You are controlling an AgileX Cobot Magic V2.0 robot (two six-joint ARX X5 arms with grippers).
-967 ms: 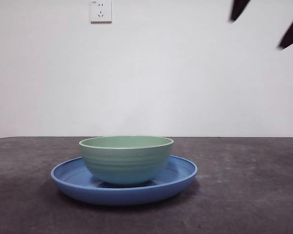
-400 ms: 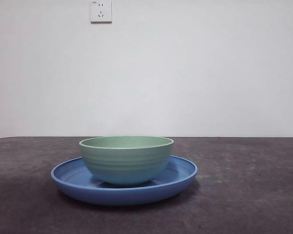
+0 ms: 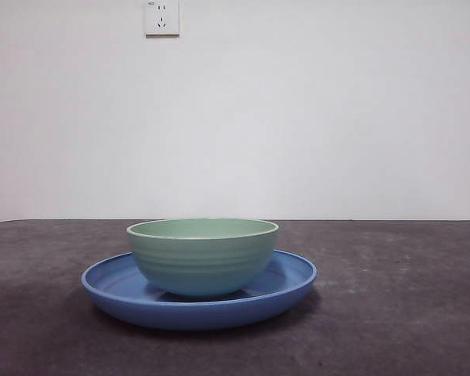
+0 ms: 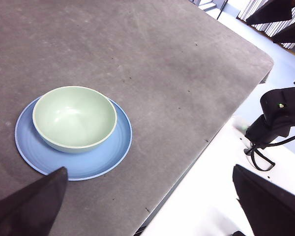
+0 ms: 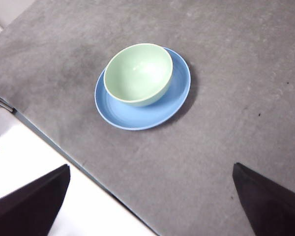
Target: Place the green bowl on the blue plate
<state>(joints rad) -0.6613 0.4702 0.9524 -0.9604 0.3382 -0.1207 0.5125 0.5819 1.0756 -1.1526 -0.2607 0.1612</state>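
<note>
The green bowl (image 3: 203,255) stands upright and empty inside the blue plate (image 3: 290,280) on the dark table. Both also show in the left wrist view, bowl (image 4: 73,118) on plate (image 4: 110,152), and in the right wrist view, bowl (image 5: 137,73) on plate (image 5: 177,93). My left gripper (image 4: 147,206) is open, high and well away from the bowl, holding nothing. My right gripper (image 5: 152,201) is open, high above the table's edge, far from the bowl, holding nothing. Neither gripper shows in the front view.
A white wall socket (image 3: 161,17) is on the wall behind. The table's edge (image 4: 206,142) runs near the plate's side, with the other arm's black base (image 4: 280,115) and cables beyond it on a white surface.
One second ago black jaw tips showed at the top right of the front view; they have gone up out of view. The bowl and plate have not moved.
</note>
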